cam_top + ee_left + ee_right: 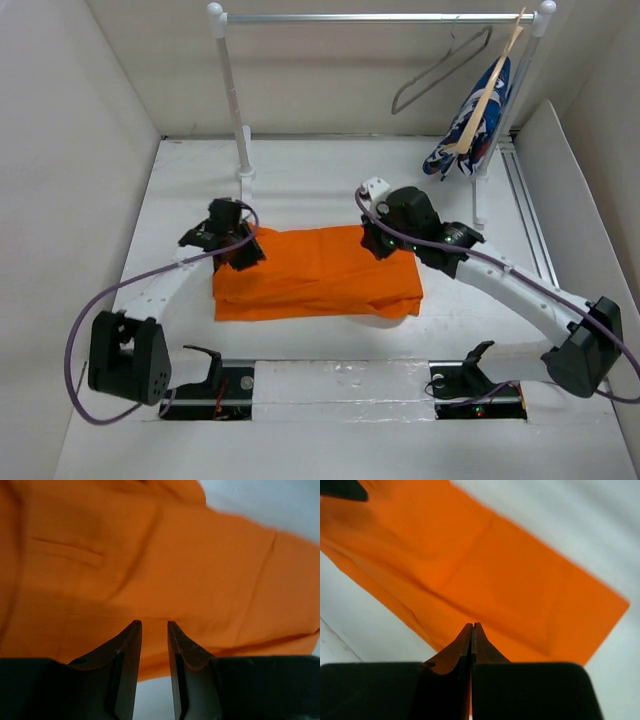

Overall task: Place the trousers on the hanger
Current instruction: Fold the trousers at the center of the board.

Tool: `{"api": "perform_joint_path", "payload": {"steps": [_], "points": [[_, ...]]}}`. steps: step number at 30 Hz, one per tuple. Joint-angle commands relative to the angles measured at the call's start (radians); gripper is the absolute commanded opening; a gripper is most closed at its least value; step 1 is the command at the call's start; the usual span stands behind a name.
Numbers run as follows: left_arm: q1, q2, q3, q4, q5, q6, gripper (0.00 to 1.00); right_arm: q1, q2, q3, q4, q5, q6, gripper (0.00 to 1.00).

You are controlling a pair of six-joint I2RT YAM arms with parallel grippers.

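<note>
Across the table lies one pair of trousers — left gripper jaws narrowly apart, right gripper jaws pressed together.

The trousers lie folded on the table. The left gripper is over their far left corner, the right gripper over their far edge, right of middle. Behind, on the rail, the wire hanger hangs left of a wooden hanger bearing a garment.
</note>
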Motion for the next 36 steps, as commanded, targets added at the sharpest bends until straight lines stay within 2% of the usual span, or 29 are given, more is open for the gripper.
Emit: {"api": "perform_joint_path", "payload": {"steps": [1, 4, 9, 12, 16, 20, 21, 22, 23, 25, 26, 29, 30, 31, 32, 33, 34, 36], "points": [[-0.126, 0.066, -0.016, 0.101, 0.075, -0.017, 0.24, -0.036, -0.055, -0.177, -0.042, -0.007, -0.022, 0.00], [-0.146, 0.143, -0.046, 0.132, 0.091, -0.041, 0.24, -0.049, -0.121, -0.298, -0.035, 0.005, -0.011, 0.00], [-0.032, 0.234, -0.151, 0.175, 0.143, -0.047, 0.20, -0.058, -0.123, -0.506, 0.059, -0.001, 0.030, 0.00], [-0.023, 0.237, -0.171, 0.160, 0.106, -0.040, 0.19, -0.047, -0.134, -0.596, 0.128, 0.024, 0.056, 0.00], [-0.023, 0.196, -0.144, 0.126, 0.039, -0.027, 0.19, -0.012, -0.173, -0.647, 0.129, 0.039, 0.087, 0.00], [-0.023, 0.153, -0.068, 0.069, 0.008, -0.012, 0.16, -0.001, -0.221, -0.610, -0.008, 0.060, 0.088, 0.00], [-0.023, 0.131, -0.047, 0.057, 0.002, -0.009, 0.13, 0.008, -0.236, -0.581, -0.048, 0.091, 0.087, 0.00], [-0.023, 0.078, -0.010, 0.046, 0.006, -0.003, 0.02, 0.008, -0.271, -0.546, -0.083, 0.099, 0.087, 0.00], [-0.038, 0.049, 0.008, 0.054, 0.011, 0.012, 0.00, 0.008, -0.288, -0.454, -0.152, 0.126, 0.082, 0.12], [-0.110, -0.016, 0.080, 0.083, 0.011, 0.028, 0.00, 0.008, -0.336, -0.348, -0.188, 0.140, 0.065, 0.27], [-0.138, -0.022, 0.106, 0.086, 0.008, 0.032, 0.00, -0.009, -0.341, -0.228, -0.197, 0.120, 0.036, 0.41], [-0.250, 0.040, 0.228, 0.069, -0.018, 0.035, 0.00, -0.091, -0.290, -0.026, -0.194, 0.038, -0.020, 0.53], [-0.281, 0.062, 0.255, 0.062, -0.039, 0.031, 0.00, -0.114, -0.266, 0.119, -0.193, 0.025, -0.025, 0.49], [-0.311, 0.091, 0.304, 0.049, -0.120, 0.031, 0.00, -0.166, -0.240, 0.192, -0.179, 0.007, -0.033, 0.38], [-0.368, 0.103, 0.330, 0.040, -0.160, 0.034, 0.00, -0.199, -0.180, 0.261, -0.165, -0.046, -0.044, 0.13], [-0.391, 0.122, 0.358, 0.029, -0.234, 0.043, 0.00, -0.231, -0.149, 0.389, -0.142, -0.077, -0.044, 0.04], [-0.409, 0.130, 0.401, 0.011, -0.262, 0.048, 0.00, -0.307, -0.114, 0.444, -0.097, -0.110, -0.044, 0.00], [-0.423, 0.136, 0.424, 0.015, -0.288, 0.061, 0.00, -0.389, 0.002, 0.562, -0.066, -0.217, -0.018, 0.00]]}}
